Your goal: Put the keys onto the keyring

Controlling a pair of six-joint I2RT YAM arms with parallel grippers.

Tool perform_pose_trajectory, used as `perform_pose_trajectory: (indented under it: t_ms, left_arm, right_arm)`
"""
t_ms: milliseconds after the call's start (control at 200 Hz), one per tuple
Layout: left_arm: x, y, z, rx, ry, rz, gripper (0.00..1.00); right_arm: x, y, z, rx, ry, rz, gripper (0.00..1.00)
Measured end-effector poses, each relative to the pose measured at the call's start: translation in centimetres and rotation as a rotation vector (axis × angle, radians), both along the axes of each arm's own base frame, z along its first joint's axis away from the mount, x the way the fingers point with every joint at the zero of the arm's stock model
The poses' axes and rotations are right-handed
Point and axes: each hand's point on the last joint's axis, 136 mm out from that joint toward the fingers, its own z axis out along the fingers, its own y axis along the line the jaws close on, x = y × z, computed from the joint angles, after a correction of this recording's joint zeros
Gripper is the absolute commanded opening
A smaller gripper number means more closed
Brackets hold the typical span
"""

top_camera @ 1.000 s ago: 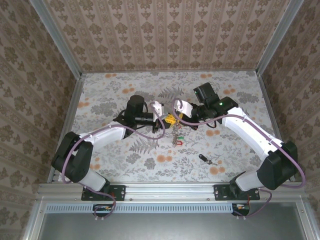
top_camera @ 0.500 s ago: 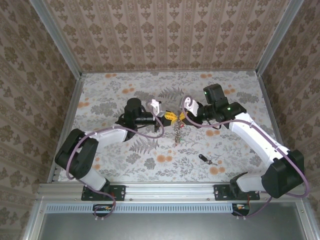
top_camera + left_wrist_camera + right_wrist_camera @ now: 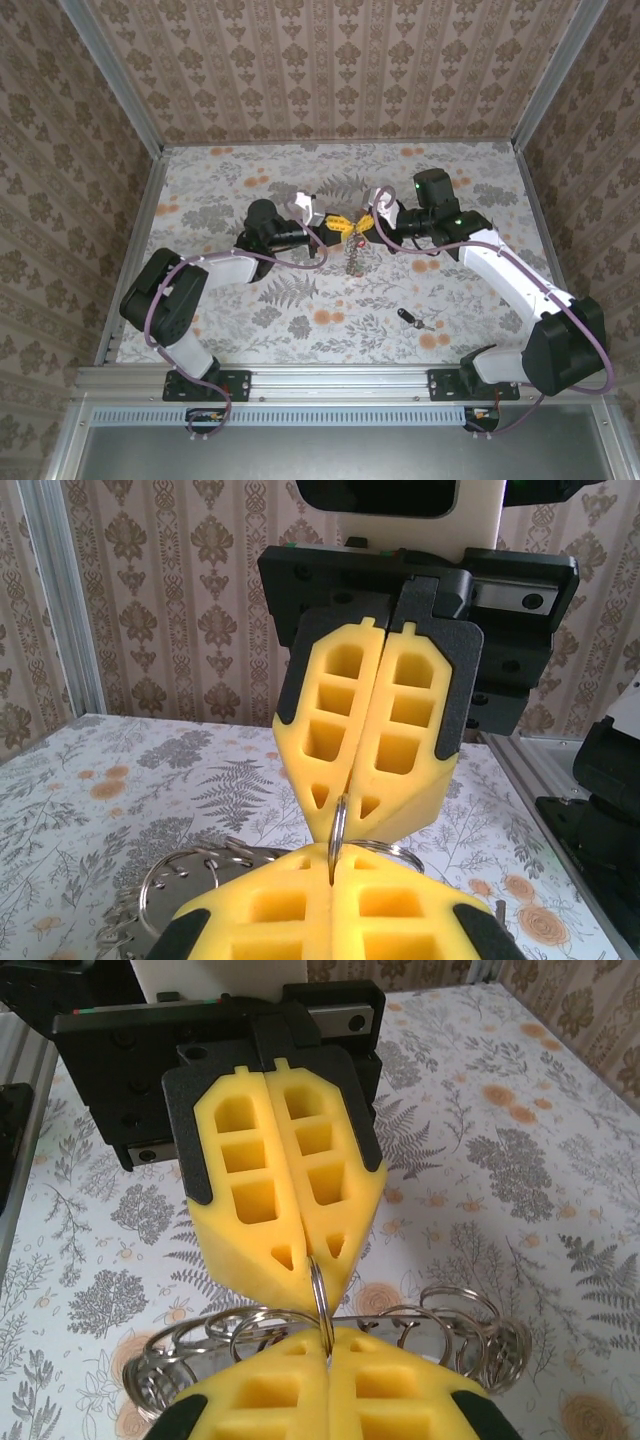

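Observation:
My left gripper [image 3: 341, 230] and my right gripper [image 3: 365, 225] meet tip to tip above the middle of the table. Both are shut on the same small metal split ring [image 3: 337, 828], which stands edge-on between the yellow pads [image 3: 318, 1295]. That ring belongs to the keyring [image 3: 353, 258], a bunch of metal loops hanging under the two grippers. The keyring [image 3: 185, 875] lies lower left in the left wrist view, and its loops [image 3: 455, 1332] spread behind my right fingers. A black-headed key [image 3: 408, 319] lies alone on the table, near the right arm.
The floral table is walled with patterned paper on three sides, with metal rails [image 3: 140, 215] along its edges. A purple cable [image 3: 300, 262] loops below the left wrist.
Both grippers have moved toward the far wall. The hanging bunch of rings has risen with them.

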Motion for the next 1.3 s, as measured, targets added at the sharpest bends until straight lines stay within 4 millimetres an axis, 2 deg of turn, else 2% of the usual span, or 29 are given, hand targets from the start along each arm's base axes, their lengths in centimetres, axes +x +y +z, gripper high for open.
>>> perform_pose_trajectory:
  t_ms: [130,165,235,350,460,700,910,1085,1300]
  left_arm:
    - [0.1,0.0,0.2,-0.007,-0.003,0.005,0.00]
    - [0.1,0.0,0.2,-0.007,-0.003,0.006,0.05]
    - [0.2,0.0,0.0,0.001,0.002,0.011,0.09]
    - [0.3,0.2,-0.4,0.040,-0.016,0.038,0.27]
    - [0.5,0.5,-0.7,0.106,-0.029,0.074,0.30]
    - [0.7,1.3,-0.8,0.229,-0.093,0.124,0.31]
    - [0.4,1.5,-1.8,0.273,-0.090,0.116,0.31]
    - [-0.5,1.0,-1.8,0.268,-0.096,0.087,0.31]
    - [-1.1,0.1,-1.9,0.264,-0.093,0.044,0.31]
  right_arm:
    - [0.1,0.0,0.2,0.014,0.012,-0.008,0.00]
    - [0.1,0.0,0.2,0.015,0.015,-0.010,0.00]
    - [0.1,0.0,0.1,0.010,0.026,-0.016,0.00]
    - [0.0,-0.2,0.0,-0.039,0.061,-0.036,0.00]
    - [-0.2,-0.4,0.4,-0.112,0.061,-0.054,0.00]
    - [-1.4,-0.8,0.5,-0.334,0.096,-0.057,0.00]
    - [-1.9,-1.3,-1.4,-0.497,0.245,-0.054,0.00]
    - [-2.5,-1.5,-2.7,-0.557,0.323,-0.047,0.00]
    - [-2.8,-1.3,-2.0,-0.558,0.325,-0.040,0.00]
